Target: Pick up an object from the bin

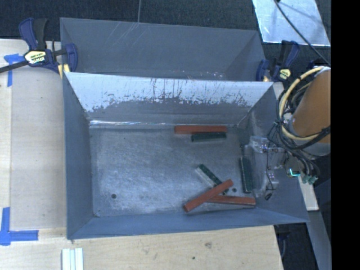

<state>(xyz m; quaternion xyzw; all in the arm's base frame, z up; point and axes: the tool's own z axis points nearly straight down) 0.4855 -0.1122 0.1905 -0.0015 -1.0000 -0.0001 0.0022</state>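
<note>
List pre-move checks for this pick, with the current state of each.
1. Gripper down at the bin's right side: ok.
2. Nearest thing known, the dark bar just left of the gripper: ok.
3. Gripper empty: cannot tell.
4. Dark bar free of neighbours: ok, it lies apart from the crossed red bars.
5. Crossed red bars separable: not ok, they overlap.
6. Room between dark bar and right wall: cannot tell.

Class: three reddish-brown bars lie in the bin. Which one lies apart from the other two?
The bar by the back wall, beside a dark bar; the slanted bar and the level bar touch at front right.
</note>
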